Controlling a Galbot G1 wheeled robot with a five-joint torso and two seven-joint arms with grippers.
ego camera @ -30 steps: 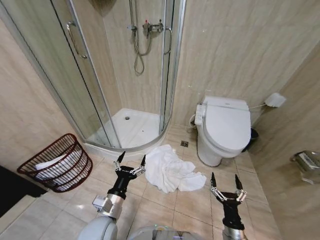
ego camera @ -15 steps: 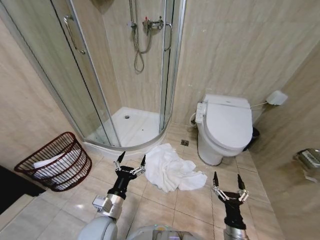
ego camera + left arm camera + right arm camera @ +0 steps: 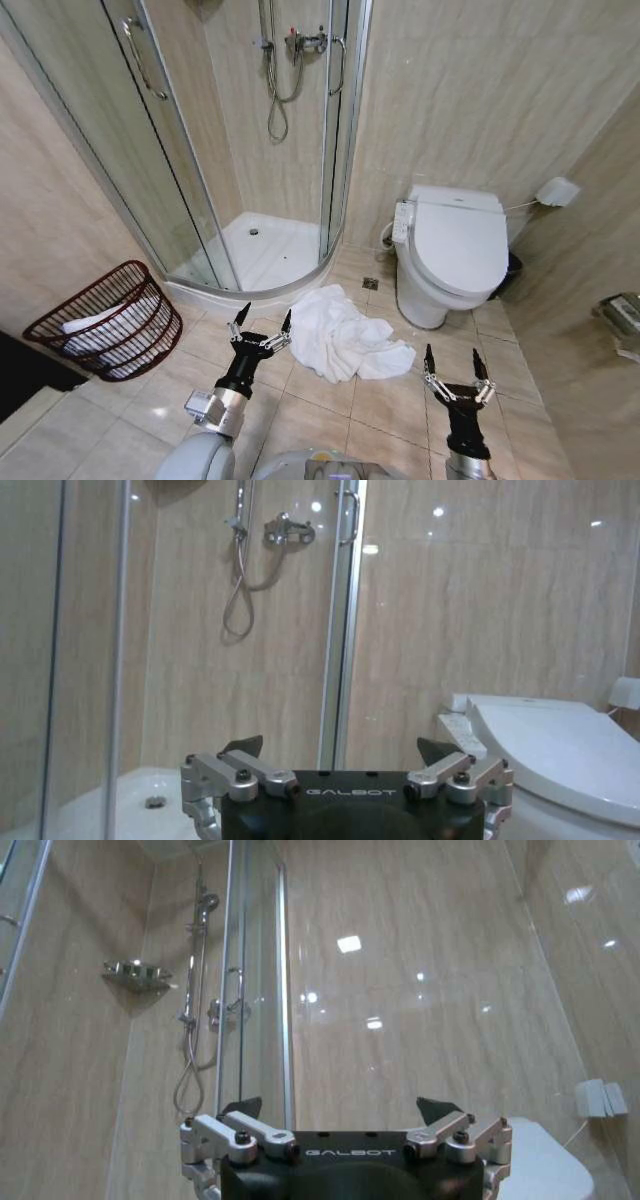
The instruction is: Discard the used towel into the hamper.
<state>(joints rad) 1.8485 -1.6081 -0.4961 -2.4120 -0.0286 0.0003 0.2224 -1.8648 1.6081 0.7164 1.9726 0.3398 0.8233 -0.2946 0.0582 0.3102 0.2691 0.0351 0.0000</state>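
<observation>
A crumpled white towel [image 3: 345,345] lies on the tiled floor in front of the shower and left of the toilet. The hamper [image 3: 105,322], a dark reddish-brown wire basket with white cloth inside, stands tilted by the left wall. My left gripper [image 3: 261,320] is open, raised just left of the towel, holding nothing. My right gripper [image 3: 449,360] is open too, to the right of the towel and in front of the toilet. In the wrist views the left gripper [image 3: 340,748] and the right gripper [image 3: 340,1108] point at the wall with spread fingers.
A glass corner shower [image 3: 255,240] with a raised white base stands behind the towel. A white toilet [image 3: 452,250] with its lid down is at the right. A floor drain [image 3: 370,284] lies between them. A metal toilet-paper holder is on the wall at the far right.
The whole head view has shifted slightly: the hamper sits farther left and the toilet a bit farther right in the picture. Both grippers stay open and held as before.
</observation>
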